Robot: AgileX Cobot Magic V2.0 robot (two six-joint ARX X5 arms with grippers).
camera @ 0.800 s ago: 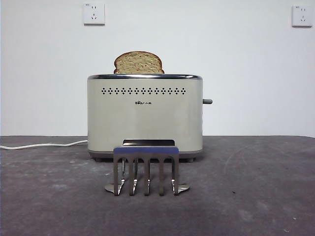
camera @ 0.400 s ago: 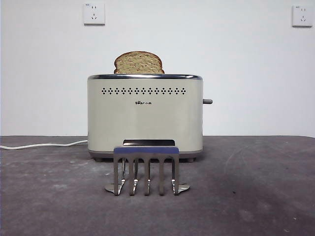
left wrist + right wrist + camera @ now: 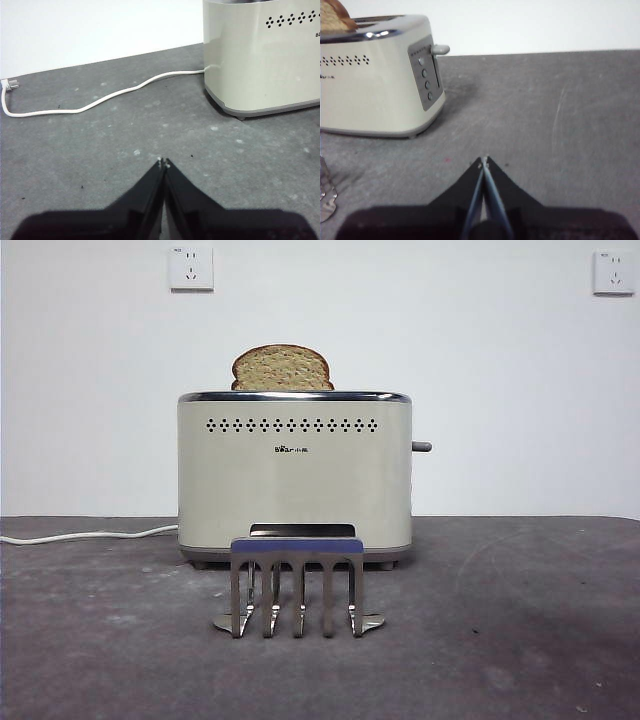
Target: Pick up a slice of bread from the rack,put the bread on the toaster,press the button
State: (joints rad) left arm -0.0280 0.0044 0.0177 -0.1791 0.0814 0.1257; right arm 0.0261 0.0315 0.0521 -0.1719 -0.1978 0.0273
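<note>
- The slice of bread [image 3: 281, 368] stands upright in the toaster [image 3: 294, 475], its domed top well clear of the chrome rim. I judge the pick-up and placement steps complete.
- My right wrist view confirms this: a corner of the slice shows at the toaster's top edge, on the side away from the lever.
- The rack [image 3: 297, 585] stands on the table [image 3: 520, 640] in front of the toaster, close to its base. No bread shows between its slats, so it holds nothing further for me.
- The side lever [image 3: 440, 49] projects from the toaster's end at the top of its slot, above a column of small round buttons [image 3: 425, 78]. With the bread riding this high, I judge the lever not yet pushed down; pressing is what remains.
- My right gripper [image 3: 483, 161] hangs low over bare table, well apart from the toaster's control end, fingers pressed together and carrying nothing. It faces the lever side, so I judge it the better placed for the press.
- My left gripper [image 3: 163, 162] waits over the table on the cord side, near the white cord [image 3: 100, 99], fingers likewise pressed together and empty.
- Neither gripper appears in the front view.
</note>
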